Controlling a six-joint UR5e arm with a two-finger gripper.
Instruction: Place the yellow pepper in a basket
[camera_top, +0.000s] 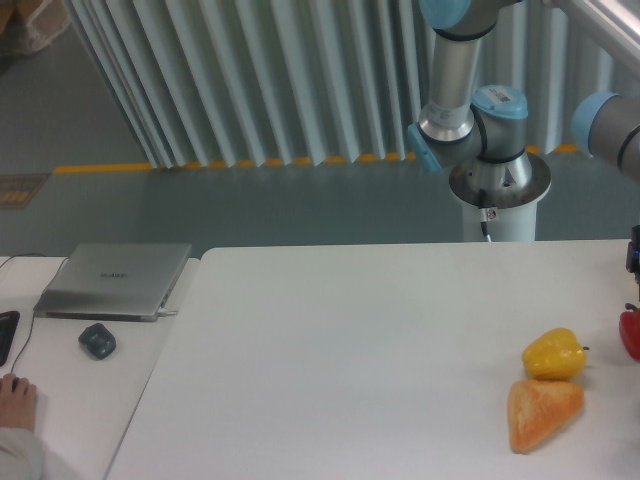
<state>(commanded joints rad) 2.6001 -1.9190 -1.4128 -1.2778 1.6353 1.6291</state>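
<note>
The yellow pepper (553, 354) is small, glossy and lumpy and lies on the white table (380, 340) near the right edge, its stem pointing right. It touches the orange wedge-shaped bread-like item (543, 412) just in front of it. No basket shows in this view. The arm's base (498, 180) stands behind the table and its links run out of frame at the upper right. A dark sliver at the right edge (634, 255), above and to the right of the pepper, seems to be part of the gripper. Its fingers are cut off by the frame.
A red pepper (631, 334) sits at the right edge, just right of the yellow one. On a side table at the left lie a closed silver laptop (115, 280) and a dark mouse (97, 341). A person's hand (15, 398) rests at the far left.
</note>
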